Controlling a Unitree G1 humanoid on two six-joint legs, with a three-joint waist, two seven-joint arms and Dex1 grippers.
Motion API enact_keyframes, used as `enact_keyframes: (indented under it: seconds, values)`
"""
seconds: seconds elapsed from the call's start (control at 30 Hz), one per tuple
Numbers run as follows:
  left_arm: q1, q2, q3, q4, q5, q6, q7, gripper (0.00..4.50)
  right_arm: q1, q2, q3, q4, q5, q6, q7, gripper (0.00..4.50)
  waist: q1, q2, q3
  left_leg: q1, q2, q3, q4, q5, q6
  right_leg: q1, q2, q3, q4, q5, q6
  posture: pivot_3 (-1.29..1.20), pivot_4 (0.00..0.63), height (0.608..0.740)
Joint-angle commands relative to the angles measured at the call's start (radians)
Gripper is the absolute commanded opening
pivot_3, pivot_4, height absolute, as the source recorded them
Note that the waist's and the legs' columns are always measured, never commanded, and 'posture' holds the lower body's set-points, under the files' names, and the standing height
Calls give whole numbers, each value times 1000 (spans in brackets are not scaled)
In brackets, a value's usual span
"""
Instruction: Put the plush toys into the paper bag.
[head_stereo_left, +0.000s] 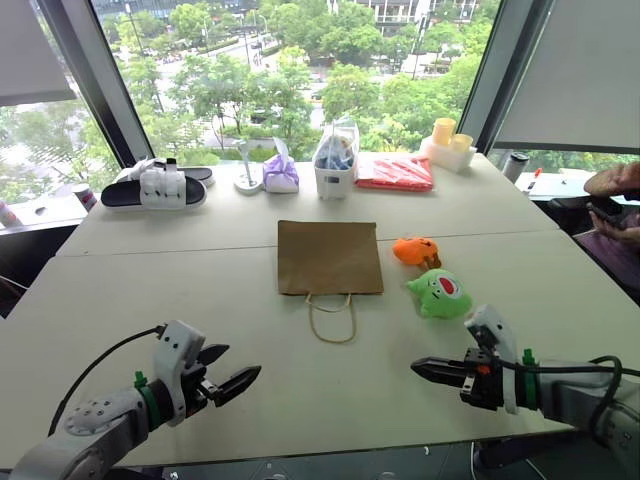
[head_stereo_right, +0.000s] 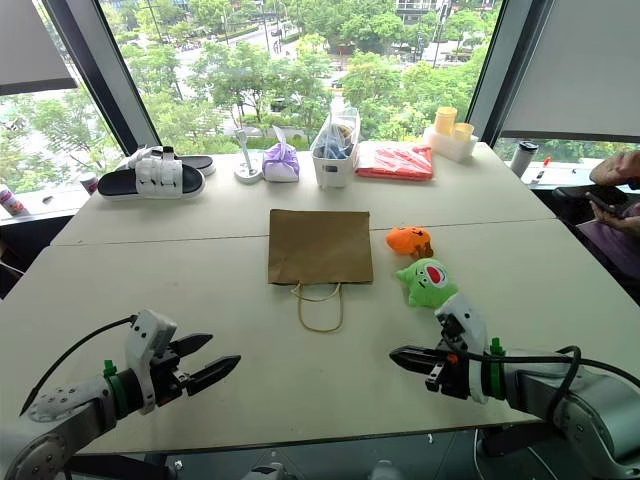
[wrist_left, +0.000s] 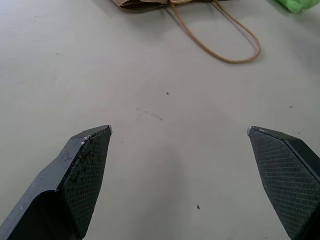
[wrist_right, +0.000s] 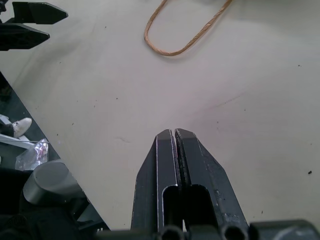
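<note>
While left gripper (head_stereo_left: 238, 378) gapes, right gripper (head_stereo_left: 420, 368) pinched

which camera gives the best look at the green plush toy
The right eye view: the green plush toy sits whole and unblocked, face visible. The left eye view matches it; the left wrist view catches a green sliver.

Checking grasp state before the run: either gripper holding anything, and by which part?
Nothing held. Left gripper open over bare table; right gripper shut on nothing. Both plush toys lie beside the paper bag.
</note>
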Motion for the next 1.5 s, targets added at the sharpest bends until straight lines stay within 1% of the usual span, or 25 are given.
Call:
enact_keyframes:
  seconds: [0.03,0.33,0.5,0.6,0.7,0.77,0.8,0.83,0.87,0.93,1.0,1.07,1.13,1.23,1.3,1.33,1.37,1.43,1.5]
  values:
    - [-16,-1,35,-19,-21,-26,-7,4470,-1,-2,-4,-31,1,-16,2,0,1,0,0,0,0,0,0,0,0,0,0,0,0,0,0,0,150,740]
    - [-21,3,36,3,-21,-37,-18,4470,-3,6,6,-24,-12,-25,-3,0,0,0,0,0,0,0,0,0,0,0,0,0,0,0,0,0,150,740]
    - [-11,6,18,31,9,-72,-42,4470,-15,11,14,-10,-20,-32,-5,0,0,0,0,0,0,0,0,0,0,0,0,0,0,0,0,0,150,740]
    - [-20,28,19,47,30,-100,-69,4470,-24,11,15,-2,-25,-36,-9,0,0,0,0,0,0,0,0,0,0,0,0,0,0,0,0,0,150,740]
    - [-60,55,16,73,46,-128,-104,4470,-46,10,2,1,-12,-23,-19,0,1,0,0,0,0,0,0,0,0,0,0,0,0,0,0,0,150,740]
    - [-104,78,-12,90,64,-155,-143,4470,-56,13,-5,1,-4,-15,-28,0,1,0,0,0,0,0,0,0,0,0,0,0,0,0,0,0,150,740]
    - [-168,104,-72,128,127,-213,-188,4470,-62,19,-6,0,2,-10,-38,0,3,0,0,0,0,0,0,0,0,0,0,0,-1,0,0,0,150,740]
    - [-283,117,-174,201,225,-309,-258,4470,-61,24,-5,0,-5,-15,-47,0,11,0,0,0,0,0,0,0,0,0,0,0,-1,0,0,0,150,740]
    - [-369,124,-247,264,294,-385,-311,4470,-65,31,2,1,-11,-17,-56,0,21,0,0,0,-1,0,0,0,0,1,0,-1,-1,0,0,0,150,740]
    - [-563,87,-401,441,440,-574,-410,4470,-61,51,-2,-8,-15,-25,-79,0,33,1,0,-1,-1,0,1,0,0,1,1,-2,-3,1,-2,0,150,740]
    - [-711,21,-508,638,549,-757,-464,4470,-53,77,-10,-28,-12,-26,-110,0,28,1,-1,0,-1,0,1,1,0,6,1,-4,-10,3,-4,0,150,740]
    - [-825,-58,-558,824,613,-894,-474,4470,-34,99,-18,-56,-10,-27,-140,0,23,1,-1,-1,-2,1,1,0,1,6,1,-3,-13,3,-3,0,150,740]
    - [-896,-119,-573,964,640,-986,-479,4470,-14,116,-21,-79,-9,-28,-166,0,17,0,0,-1,-2,3,0,-2,4,4,0,-2,-14,7,4,0,150,740]
    - [-965,-188,-587,1105,659,-1086,-507,4470,23,141,-26,-111,-15,-34,-205,0,11,0,0,-2,-1,5,-4,-1,3,-1,0,-2,-13,8,4,0,150,740]
    - [-993,-212,-578,1164,658,-1127,-526,4470,35,156,-26,-127,-12,-35,-227,0,3,0,0,-2,-1,6,-6,-2,3,-2,0,-3,-13,8,5,0,150,740]
    - [-1008,-222,-573,1185,654,-1139,-532,3941,39,163,-26,-136,-9,-34,-237,0,1,-1,0,-2,-1,6,-7,-2,4,-2,0,-3,-13,8,5,0,150,740]
    - [-1021,-229,-567,1200,649,-1144,-541,3625,42,170,-24,-143,-5,-34,-246,0,-1,-1,0,-2,-1,5,-7,-2,4,-2,0,-3,-13,8,5,0,150,740]
    - [-1039,-238,-558,1218,642,-1155,-556,2720,47,181,-17,-146,-8,-39,-257,0,-2,-1,0,-2,-1,5,-7,-1,3,-2,0,-3,-13,8,5,0,150,740]
    - [-1048,-242,-548,1216,630,-1150,-570,1637,43,191,-3,-142,-16,-45,-265,0,-2,-1,0,-1,-1,5,-6,-1,3,-1,0,-3,-12,8,5,0,150,740]
